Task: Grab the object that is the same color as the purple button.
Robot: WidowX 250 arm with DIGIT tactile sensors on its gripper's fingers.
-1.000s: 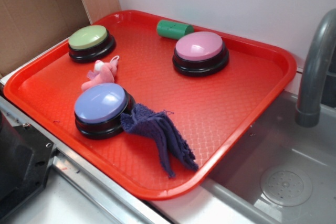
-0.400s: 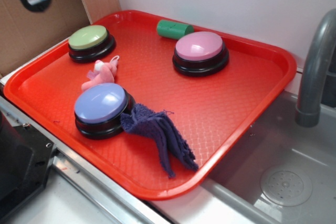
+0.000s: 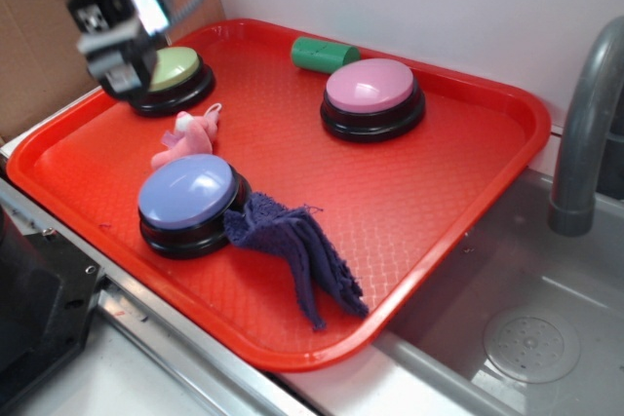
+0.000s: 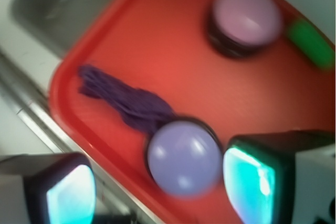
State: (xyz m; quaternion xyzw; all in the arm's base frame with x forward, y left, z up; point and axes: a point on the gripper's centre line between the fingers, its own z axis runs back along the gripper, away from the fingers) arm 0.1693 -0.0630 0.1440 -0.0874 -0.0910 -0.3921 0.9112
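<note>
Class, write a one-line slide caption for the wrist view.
Open tool above red tray, purple cloth touching lavender button.

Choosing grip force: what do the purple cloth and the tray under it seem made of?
The cloth looks like soft knitted yarn: matte, crumpled, frayed edges. The tray looks like hard red plastic: slight sheen, fine molded grid texture, raised rim.

End effector black and grey, motion-blurred, grey cable looping behind; fingers dark-edged with glowing teal-cyan pads in wrist view.
</note>
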